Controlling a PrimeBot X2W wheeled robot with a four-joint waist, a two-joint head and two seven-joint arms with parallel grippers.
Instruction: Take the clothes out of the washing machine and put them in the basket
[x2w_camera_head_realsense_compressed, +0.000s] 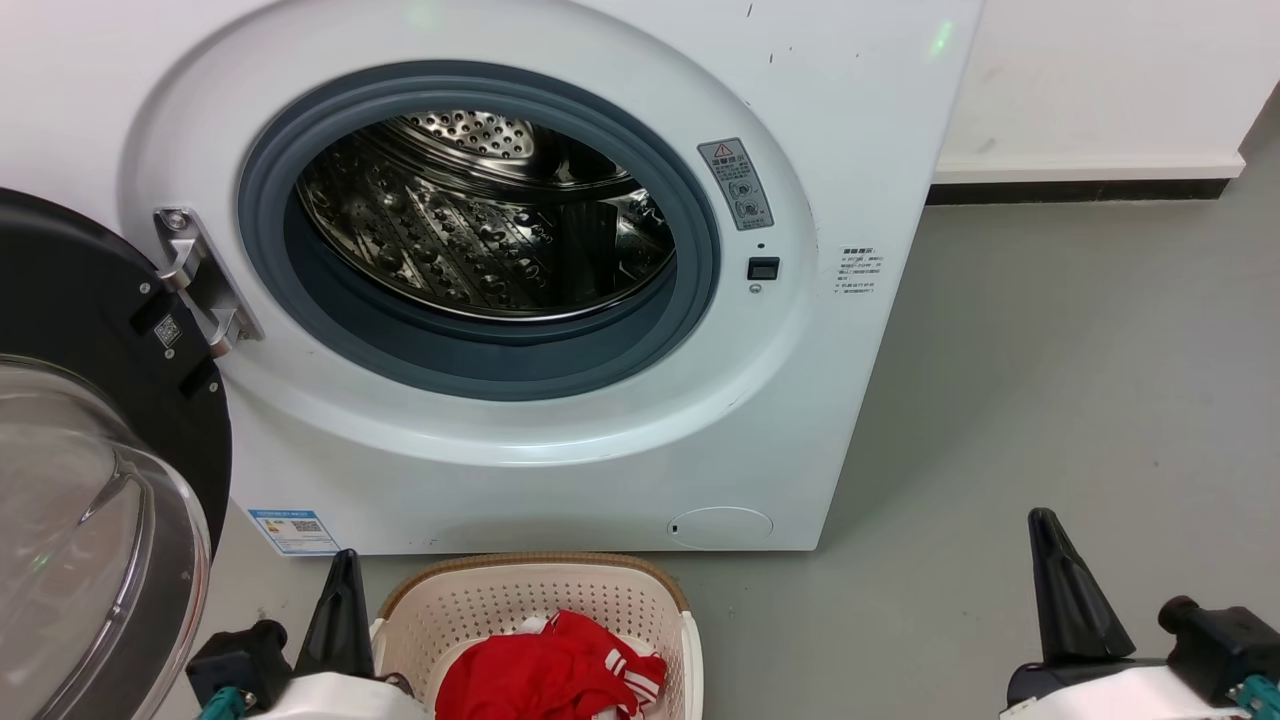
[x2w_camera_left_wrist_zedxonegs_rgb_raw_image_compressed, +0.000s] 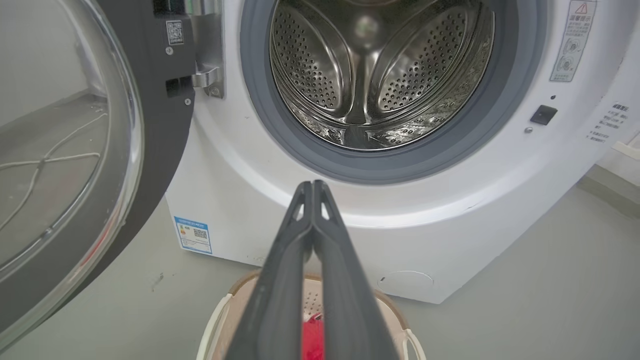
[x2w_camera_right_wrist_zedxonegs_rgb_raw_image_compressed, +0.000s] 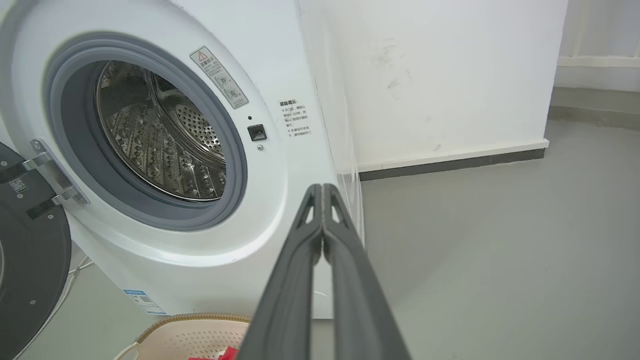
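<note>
the washing machine (x2w_camera_head_realsense_compressed: 560, 480) stands with its door (x2w_camera_head_realsense_compressed: 80, 300) swung wide and its drum (x2w_camera_head_realsense_compressed: 480, 230) bare steel, and the basket (x2w_camera_head_realsense_compressed: 530, 570) on the floor (x2w_camera_head_realsense_compressed: 1050, 400) just before it holds the red clothes (x2w_camera_head_realsense_compressed: 545, 675), so i judge the job all but done. the left wrist view looks straight to the drum's back wall, no red there, which the head view's slant leaves unsure. my left fingers (x2w_camera_left_wrist_zedxonegs_rgb_raw_image_compressed: 311, 189) and right fingers (x2w_camera_right_wrist_zedxonegs_rgb_raw_image_compressed: 322, 192) are pressed together, empty.

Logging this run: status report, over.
Left gripper shut, empty; right gripper shut, empty. Red clothes in basket, washing machine drum looks empty. Door open, nothing in the way.
</note>
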